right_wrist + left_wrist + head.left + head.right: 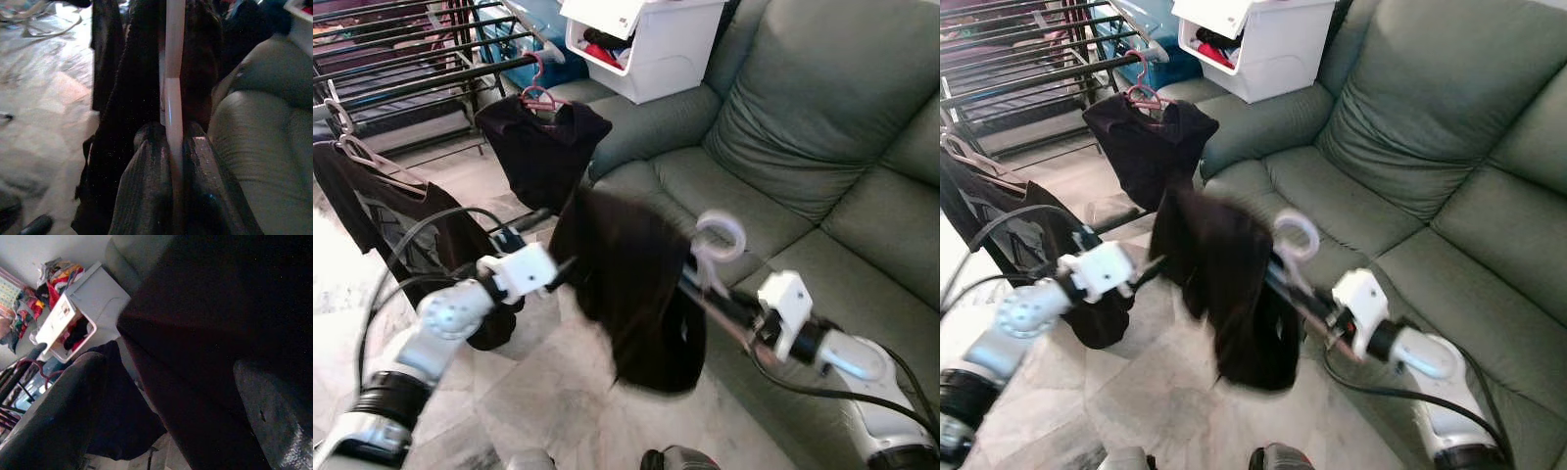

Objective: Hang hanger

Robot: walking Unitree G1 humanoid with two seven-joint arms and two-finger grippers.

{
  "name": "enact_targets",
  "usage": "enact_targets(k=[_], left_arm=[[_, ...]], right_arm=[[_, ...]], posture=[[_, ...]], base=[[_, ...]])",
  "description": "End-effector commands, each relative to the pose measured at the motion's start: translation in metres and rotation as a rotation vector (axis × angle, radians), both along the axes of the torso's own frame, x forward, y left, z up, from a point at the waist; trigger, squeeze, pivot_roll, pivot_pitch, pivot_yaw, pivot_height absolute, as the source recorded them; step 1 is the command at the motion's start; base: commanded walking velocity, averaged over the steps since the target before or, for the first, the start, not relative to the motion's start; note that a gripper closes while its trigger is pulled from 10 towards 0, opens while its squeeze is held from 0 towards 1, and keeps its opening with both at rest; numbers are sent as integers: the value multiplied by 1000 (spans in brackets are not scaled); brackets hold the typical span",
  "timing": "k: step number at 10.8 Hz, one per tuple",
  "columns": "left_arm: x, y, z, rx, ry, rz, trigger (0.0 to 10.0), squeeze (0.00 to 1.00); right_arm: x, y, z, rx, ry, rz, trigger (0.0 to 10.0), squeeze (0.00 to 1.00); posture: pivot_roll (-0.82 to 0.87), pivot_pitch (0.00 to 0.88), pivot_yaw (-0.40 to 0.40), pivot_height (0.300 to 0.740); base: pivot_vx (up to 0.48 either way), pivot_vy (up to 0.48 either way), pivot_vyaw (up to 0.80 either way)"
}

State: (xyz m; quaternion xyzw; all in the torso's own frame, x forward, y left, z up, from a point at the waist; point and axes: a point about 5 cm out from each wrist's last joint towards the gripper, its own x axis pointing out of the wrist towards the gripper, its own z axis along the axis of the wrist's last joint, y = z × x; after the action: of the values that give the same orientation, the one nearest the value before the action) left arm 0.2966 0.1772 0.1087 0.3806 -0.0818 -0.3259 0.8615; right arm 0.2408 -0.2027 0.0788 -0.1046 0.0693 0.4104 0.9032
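We can read no text anywhere; the label on the white storage bin (57, 319) carries print too small and blurred to make out.

A dark garment (1234, 294) hangs on a white hanger (1295, 240) between the two arms, above the tiled floor (1165, 392). The right gripper (1283, 284) clamps the hanger below its hook; the left gripper (1157, 262) meets the garment's edge. Behind stand a green sofa (1410, 127), a white bin (1263, 49) and a rack (1028, 69) bearing two hung garments.
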Motion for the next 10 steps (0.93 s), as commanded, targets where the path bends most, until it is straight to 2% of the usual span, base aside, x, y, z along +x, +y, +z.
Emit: enact_targets(k=[1, 2, 3, 4, 7, 8, 10], left_arm=[[-1, 0, 5, 23, -40, -17, 10000, 1000], [-1, -3, 13, 22, -95, -26, 10000, 1000], [-2, -11, 15, 46, -115, -84, 10000, 1000], [-4, -18, 14, 53, -101, -141, 10000, 0], [-13, -38, 8, 132, -49, -363, 10000, 0], [-11, -39, 8, 160, -46, -386, 10000, 0], [3, -40, 14, 198, -38, -392, 10000, 0]], right_arm=[[-1, 3, 5, 7, -2, 50, 10000, 0], [-2, 4, 0, -8, 20, 73, 10000, 0], [-2, 5, -2, -23, 16, 84, 10000, 0], [-2, 5, -1, -23, 15, 87, 10000, 0], [-1, 1, 0, -82, -13, 110, 10000, 0], [-1, 1, 2, -130, -49, 135, 10000, 0], [3, 1, 4, -216, -130, 153, 10000, 0]], posture=[[-87, 0, -21, 740], [-79, 0, -21, 740], [-76, 0, -23, 740], [-76, 0, -23, 740], [-83, 0, -23, 740], [-88, 0, -19, 740], [-95, 0, -20, 740]], base=[[0, 0, 0], [0, 0, 0], [0, 0, 0], [0, 0, 0], [0, 0, 0], [0, 0, 0], [0, 0, 0]])
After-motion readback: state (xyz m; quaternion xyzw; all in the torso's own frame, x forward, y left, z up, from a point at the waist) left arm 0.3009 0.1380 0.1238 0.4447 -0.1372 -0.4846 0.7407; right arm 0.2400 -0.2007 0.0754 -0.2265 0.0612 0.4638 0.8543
